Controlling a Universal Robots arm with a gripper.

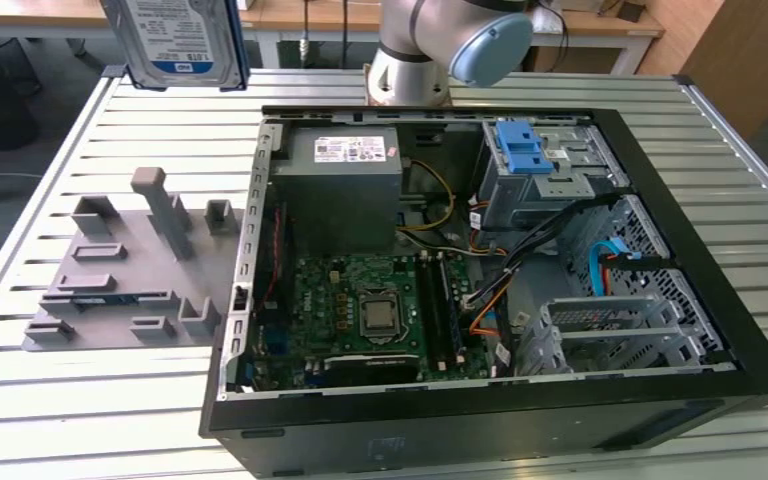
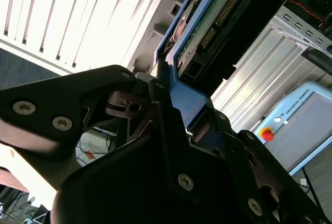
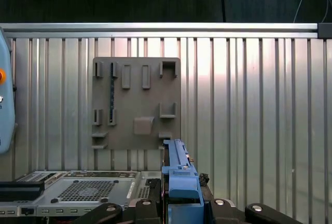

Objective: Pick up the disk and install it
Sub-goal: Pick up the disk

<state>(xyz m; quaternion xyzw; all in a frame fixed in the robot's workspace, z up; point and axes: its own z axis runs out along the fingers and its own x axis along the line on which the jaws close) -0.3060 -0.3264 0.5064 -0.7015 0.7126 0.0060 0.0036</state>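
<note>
My pincer (image 2: 179,111) grips the flat silver metal disk (image 1: 177,40) by its blue plastic bracket (image 3: 179,175), holding it aloft over the slatted metal table (image 1: 37,420), with the open black computer case (image 1: 491,425) toward the exterior view's right

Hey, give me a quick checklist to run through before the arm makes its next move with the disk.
1. Disk gripped: ok, the gripper is clamped on its blue bracket.
2. Disk clear of the grey fixture plate: ok, it hangs above the table.
3. Disk inside the computer case: not ok, it is outside, at the exterior view's left.
4. Case open: ok, the interior is exposed.
5. Cables clear of the grey cage: cannot tell.
</note>
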